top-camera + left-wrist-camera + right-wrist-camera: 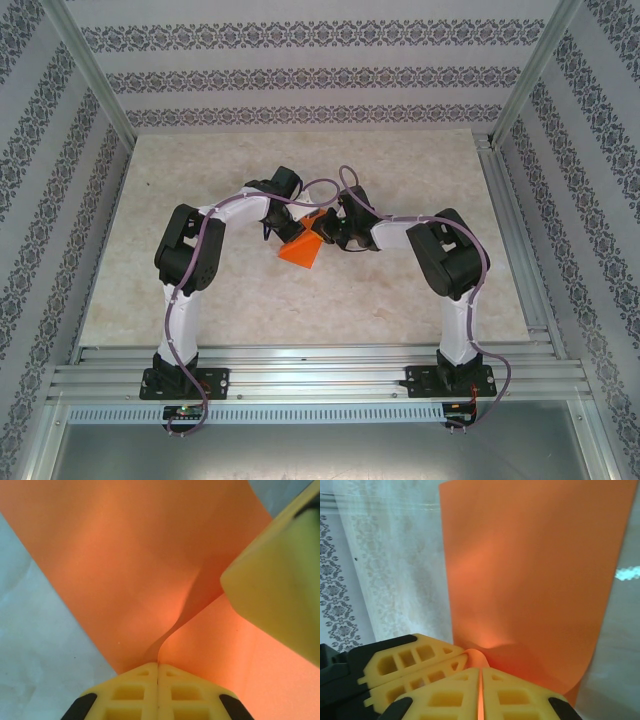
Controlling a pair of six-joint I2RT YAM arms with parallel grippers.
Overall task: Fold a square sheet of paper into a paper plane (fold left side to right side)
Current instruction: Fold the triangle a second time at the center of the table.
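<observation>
Both grippers at the sheet, close together over mid-table

My left gripper (158,672) is pinched shut on the square sheet of paper (302,250) and my right gripper is slightly open around it, side by side, and the sheet looks lifted off the table (400,300). The paper already buckles between my two grippers. If I pull or twist unevenly it could tear or take a stray crease there, and a slipping pinch would skew the left-to-right fold
</observation>
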